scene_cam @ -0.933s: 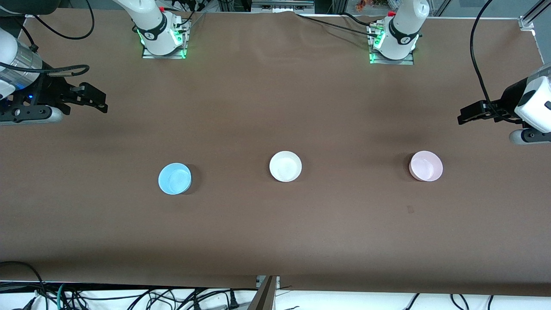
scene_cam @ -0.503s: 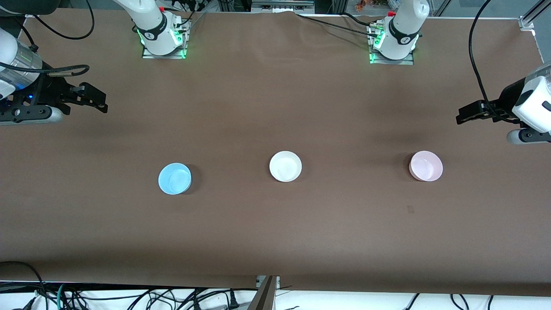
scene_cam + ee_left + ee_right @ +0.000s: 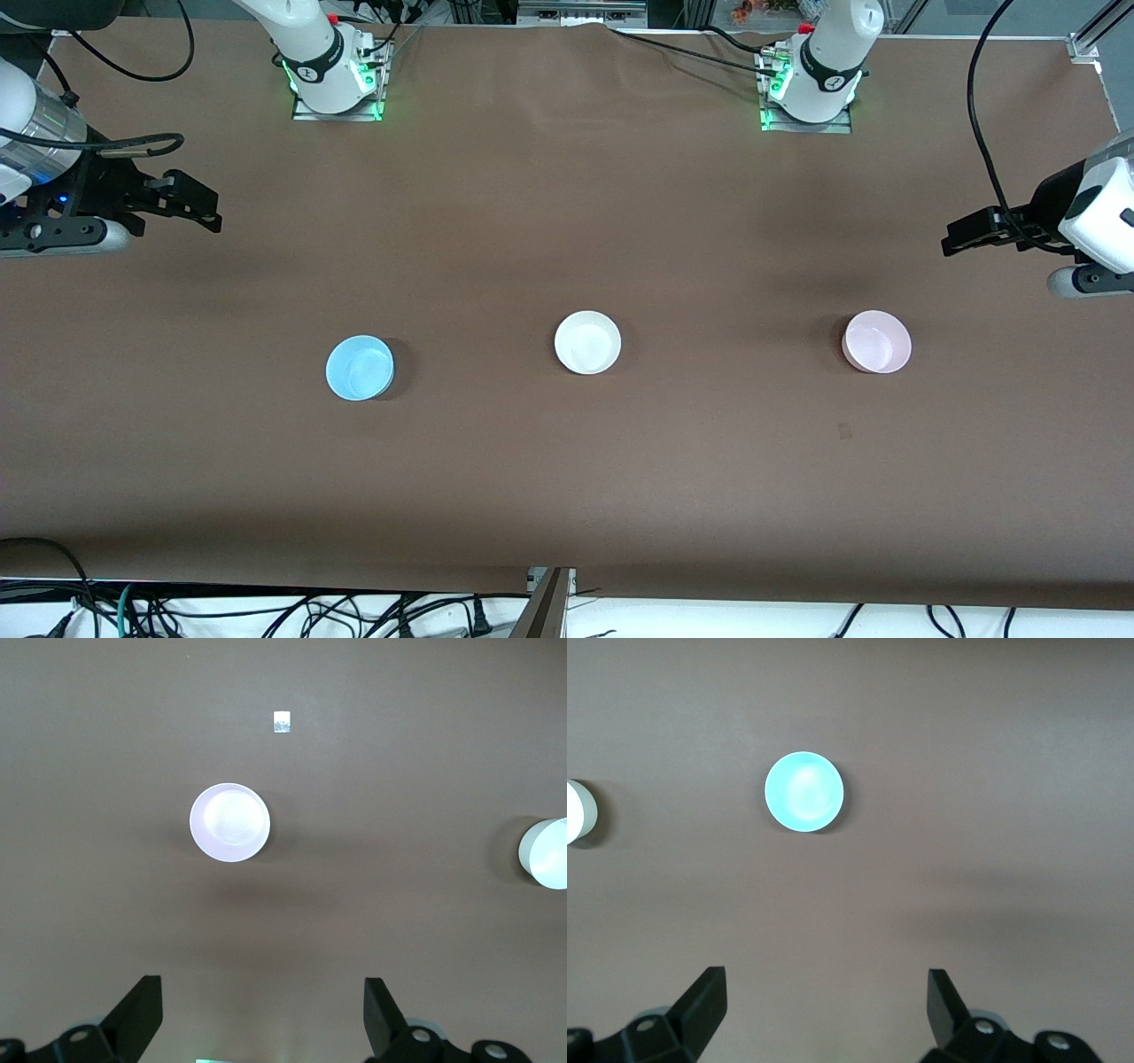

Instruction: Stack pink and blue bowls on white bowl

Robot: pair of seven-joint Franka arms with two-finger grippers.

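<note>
Nothing is stacked yet: the three bowls stand apart in one row on the brown bench (image 3: 567, 496), each one upright and empty. The white bowl (image 3: 587, 342) is in the middle, the blue bowl (image 3: 360, 368) is toward the right arm's end and the pink bowl (image 3: 876, 341) toward the left arm's end, both well apart from the white one. The left tool (image 3: 955, 240) hangs in the air over bare bench at its own end, above the row, and its wrist view shows the two fingers (image 3: 137, 1014) spread wide with nothing between them. The right tool (image 3: 205, 215) hangs the same way at the other end — fingers (image 3: 702, 997) apart, empty. So I judge the task is at its very start, at the approach to the first bowl. The next move calls for one arm to come down over its nearest bowl, pink for the left or blue for the right, and to close on the thin rim — the glossy wall may slip, so the grip must sit well over the edge.
</note>
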